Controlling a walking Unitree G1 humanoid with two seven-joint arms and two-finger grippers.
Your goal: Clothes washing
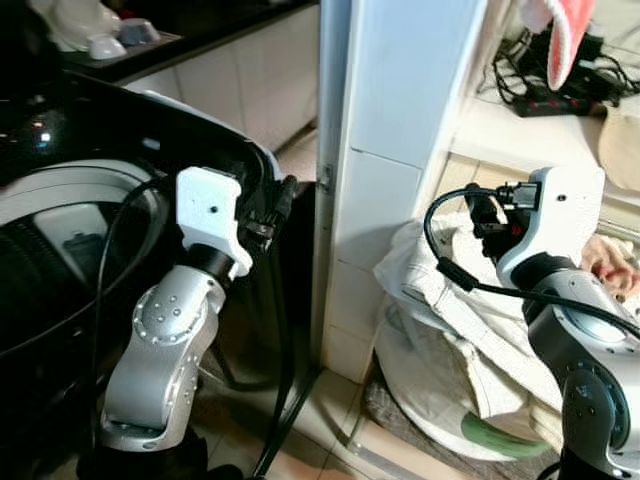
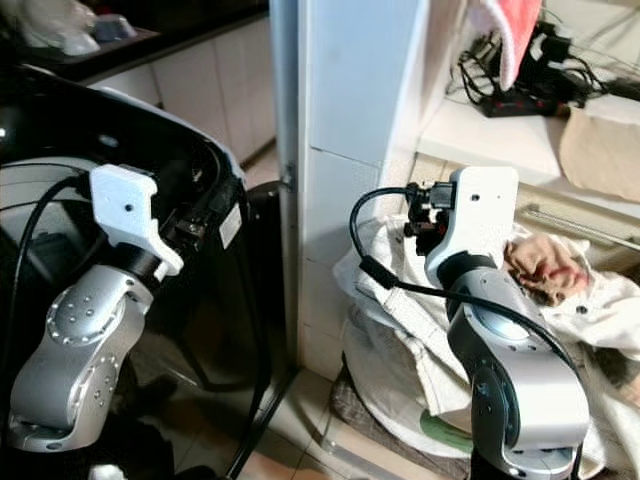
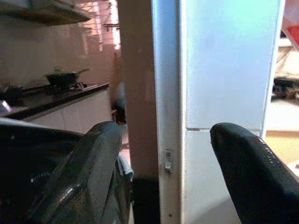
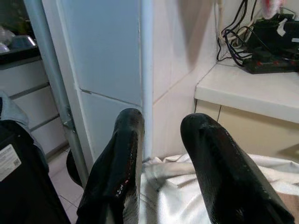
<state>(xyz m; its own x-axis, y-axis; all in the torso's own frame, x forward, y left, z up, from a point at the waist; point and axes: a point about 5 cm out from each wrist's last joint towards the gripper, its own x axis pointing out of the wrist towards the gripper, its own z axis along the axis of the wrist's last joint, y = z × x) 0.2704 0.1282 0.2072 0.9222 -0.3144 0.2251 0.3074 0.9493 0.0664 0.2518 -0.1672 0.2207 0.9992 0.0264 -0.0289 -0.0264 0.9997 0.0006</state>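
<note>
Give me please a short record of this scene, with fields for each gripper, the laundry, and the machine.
left gripper: open, empty, raised beside the washing machine's rim
right gripper: open, empty, above the white cloth
washing machine: black, on the robot's left
laundry basket: white, on the floor at the robot's right, heaped with clothes
white cloth: draped over the basket
tiled pillar: stands between machine and basket

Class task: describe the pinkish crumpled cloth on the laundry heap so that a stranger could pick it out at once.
Right of the white tiled pillar lies a heap of white laundry. On it, beyond the right gripper, sits the small crumpled pinkish-beige cloth, the one coloured piece among white fabric.
</note>
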